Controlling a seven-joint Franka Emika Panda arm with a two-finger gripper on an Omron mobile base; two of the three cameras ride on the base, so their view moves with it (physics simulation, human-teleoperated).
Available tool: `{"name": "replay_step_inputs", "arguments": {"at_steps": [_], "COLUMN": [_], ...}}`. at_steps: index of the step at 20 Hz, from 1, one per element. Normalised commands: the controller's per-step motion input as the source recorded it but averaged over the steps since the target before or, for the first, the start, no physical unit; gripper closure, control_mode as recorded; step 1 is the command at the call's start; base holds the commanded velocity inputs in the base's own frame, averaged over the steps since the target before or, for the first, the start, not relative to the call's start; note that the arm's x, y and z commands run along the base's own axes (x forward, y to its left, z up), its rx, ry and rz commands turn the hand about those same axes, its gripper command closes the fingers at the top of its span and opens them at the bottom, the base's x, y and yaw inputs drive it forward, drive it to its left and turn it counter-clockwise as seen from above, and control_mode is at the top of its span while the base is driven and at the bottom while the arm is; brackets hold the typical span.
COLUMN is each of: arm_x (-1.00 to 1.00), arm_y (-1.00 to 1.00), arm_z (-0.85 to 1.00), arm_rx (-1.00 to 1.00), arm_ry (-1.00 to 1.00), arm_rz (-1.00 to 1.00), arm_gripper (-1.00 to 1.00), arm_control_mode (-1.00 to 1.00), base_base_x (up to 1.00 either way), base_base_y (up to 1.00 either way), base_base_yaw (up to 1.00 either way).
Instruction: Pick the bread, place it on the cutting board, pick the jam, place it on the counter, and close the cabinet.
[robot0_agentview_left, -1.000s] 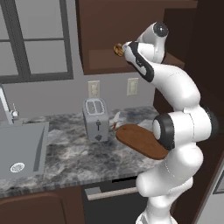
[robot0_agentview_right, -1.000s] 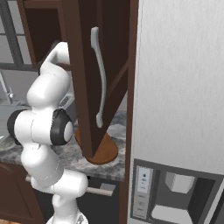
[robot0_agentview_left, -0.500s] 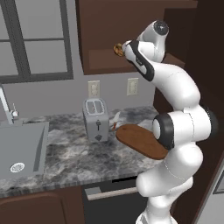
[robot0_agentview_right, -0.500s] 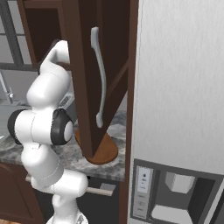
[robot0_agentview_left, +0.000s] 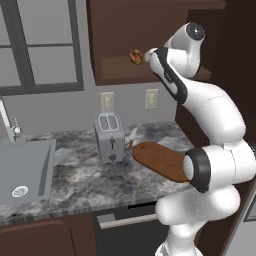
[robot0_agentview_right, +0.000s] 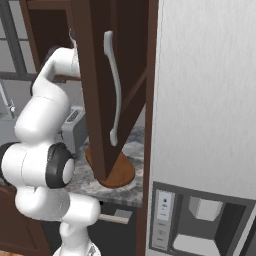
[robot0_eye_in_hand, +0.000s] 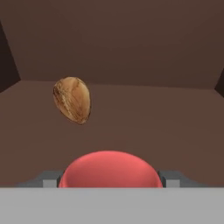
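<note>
Grey-and-white marbled stone forms the bench (robot0_agentview_left: 80, 175), with dark brown fronts below it. On it stands a silver two-slot toaster (robot0_agentview_left: 110, 136), and a sunken grey sink (robot0_agentview_left: 22, 170) lies well to the left of the toaster. Just to the right of the toaster, a long oval reddish-brown wooden cutting board (robot0_agentview_left: 160, 160) lies flat on the bench with nothing on it.

Above the toaster and to its right hangs the dark brown wooden wall cabinet (robot0_agentview_left: 130, 35). Its panelled door (robot0_agentview_right: 95, 75) stands swung open, and the long silver bar handle (robot0_agentview_right: 114, 90) faces the right base camera.

The white arm reaches up from the right of the toaster, and its hand (robot0_agentview_left: 148, 54) is at the cabinet's shelf. In the hand view, the hand (robot0_eye_in_hand: 107, 179) is clamped on the jam (robot0_eye_in_hand: 109, 168), a small squat red jar. The grey fingers (robot0_eye_in_hand: 46, 179) press against its two sides. Beyond the jar, farther back on the brown shelf, sits the bread (robot0_eye_in_hand: 72, 99), a small round golden-brown mottled lump, apart from the jar. From the left base camera the bread (robot0_agentview_left: 135, 56) shows high above the toaster and slightly right, just beside the hand.
</note>
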Motion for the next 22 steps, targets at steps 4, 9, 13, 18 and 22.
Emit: {"name": "replay_step_inputs", "arguments": {"at_steps": [4, 9, 13, 18, 22], "arm_x": [-0.83, -0.83, -0.71, -0.7, -0.59], "arm_y": [0.03, 0.06, 0.1, 0.14, 0.21], "arm_z": [-0.11, -0.17, -0.15, -0.18, -0.28], "arm_rx": [0.0, 0.0, 0.0, 0.0, -0.01], "arm_ry": [-0.01, -0.02, 0.0, -0.01, -0.05], "arm_rz": [0.0, 0.0, 0.0, 0.0, 0.0], "arm_gripper": [1.0, 1.0, 1.0, 1.0, 1.0], "arm_control_mode": [-1.0, -1.0, -1.0, -1.0, -1.0], "base_base_x": [0.0, 0.0, 0.0, 0.0, 0.0], "base_base_y": [0.0, 0.0, 0.0, 0.0, 0.0], "base_base_yaw": [0.0, 0.0, 0.0, 0.0, 0.0]}}
